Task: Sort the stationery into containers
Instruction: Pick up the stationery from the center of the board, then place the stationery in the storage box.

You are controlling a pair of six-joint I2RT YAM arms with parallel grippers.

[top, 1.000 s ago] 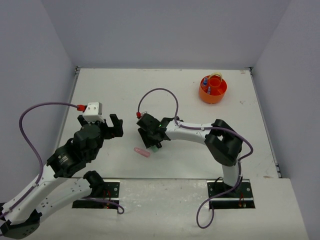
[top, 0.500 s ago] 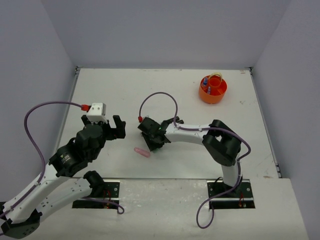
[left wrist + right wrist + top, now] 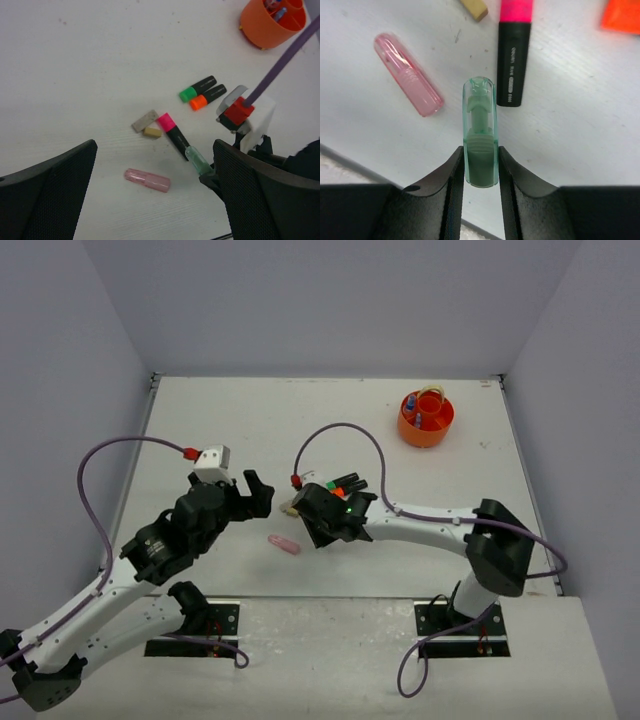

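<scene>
Early stage: right gripper [image 3: 480,156] pinches the green eraser [image 3: 480,125] mid-table, well apart from the orange tub [image 3: 424,437] (a few pieces inside), left gripper [image 3: 247,496] gapes empty, while the pink eraser [image 3: 407,74] and three highlighters [image 3: 173,135] lie unsorted.

Tub [image 3: 420,435] stands far right on the table [image 3: 250,420]; highlighters [image 3: 200,88] lie mid-table, a loose eraser [image 3: 284,544] nearer the arms' bases.

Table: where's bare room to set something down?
Bare: the far-left stretch of the table between its far edge and the left gripper, and left of the orange tub. Crowded: the centre, around the right gripper, highlighters and pink eraser.
</scene>
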